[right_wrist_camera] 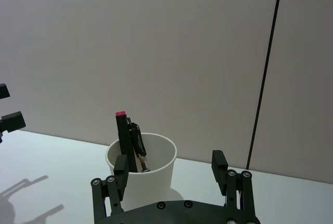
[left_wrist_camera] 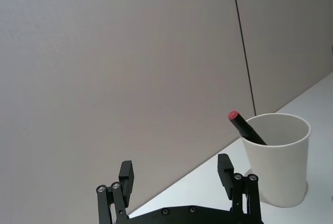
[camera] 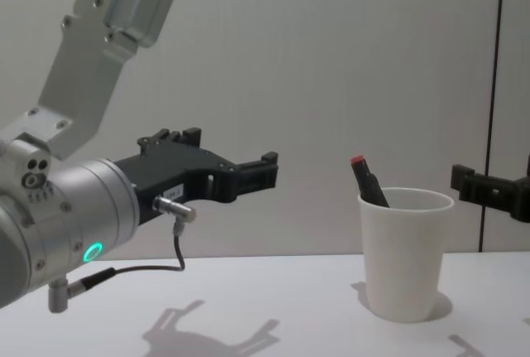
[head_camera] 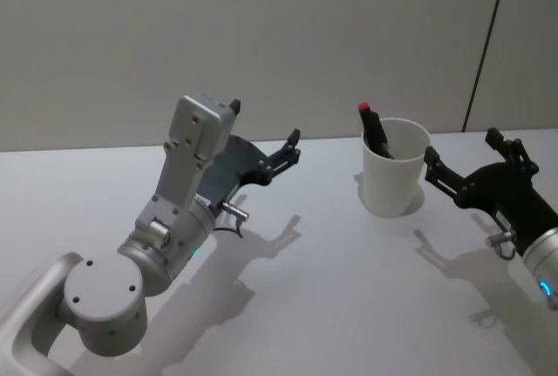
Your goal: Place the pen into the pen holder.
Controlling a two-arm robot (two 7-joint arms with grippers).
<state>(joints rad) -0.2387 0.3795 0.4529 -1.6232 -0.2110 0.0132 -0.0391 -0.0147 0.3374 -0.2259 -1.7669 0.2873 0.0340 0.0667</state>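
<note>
A plain white tapered paper cup with a rolled rim, the pen holder (head_camera: pixel 394 169), stands upright on a smooth white table (head_camera: pixel 331 297), toward the right side of the head view and close to the pale grey wall (head_camera: pixel 261 27) behind the table. Inside it sits a black pen with a small red cap end (head_camera: pixel 374 132). The pen's long axis runs steeply upward but is tilted: its lower end is down inside the cup, and its red tip points up and toward the robot's left, leaning against the cup's left rim. Roughly the top third of the pen stands clear above the rim.

The left gripper (head_camera: pixel 266 140), black, on a silver-grey arm, hangs in the air above the table to the left of the cup and well apart from it. Its fingers are spread wide with nothing between them.

The right gripper (head_camera: pixel 460 160), also black, hovers just to the right of the cup, near its wall. In the right wrist view its two fingers stand wide apart and empty, with the cup and pen seen beyond them. A thin dark vertical seam (head_camera: pixel 484 44) runs down the wall behind.
</note>
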